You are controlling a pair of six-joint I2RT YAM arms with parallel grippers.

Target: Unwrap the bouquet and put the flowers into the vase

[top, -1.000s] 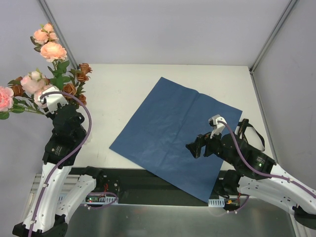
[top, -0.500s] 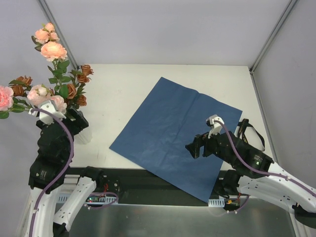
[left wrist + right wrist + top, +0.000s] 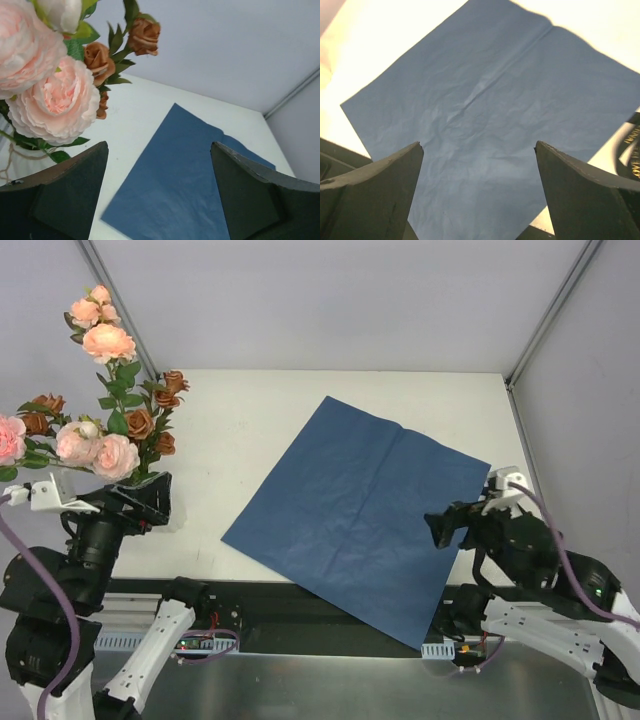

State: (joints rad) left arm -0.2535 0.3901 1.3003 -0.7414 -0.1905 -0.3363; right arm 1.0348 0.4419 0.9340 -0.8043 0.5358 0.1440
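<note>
Two sets of jaws stand wide apart, holding nothing. The flowers (image 3: 118, 430) stand in the white vase (image 3: 11, 161), just ahead of the left end effector (image 3: 160, 505) and off toward its left finger. The blue paper (image 3: 350, 510) lies flat on the desk (image 3: 240, 430), beneath and ahead of the right end effector (image 3: 437, 530). The flowers look light and top-heavy, with thin stems and soft petals. Any regrasp should be low on the stems and gentle, since the small vase would likely tip.
</note>
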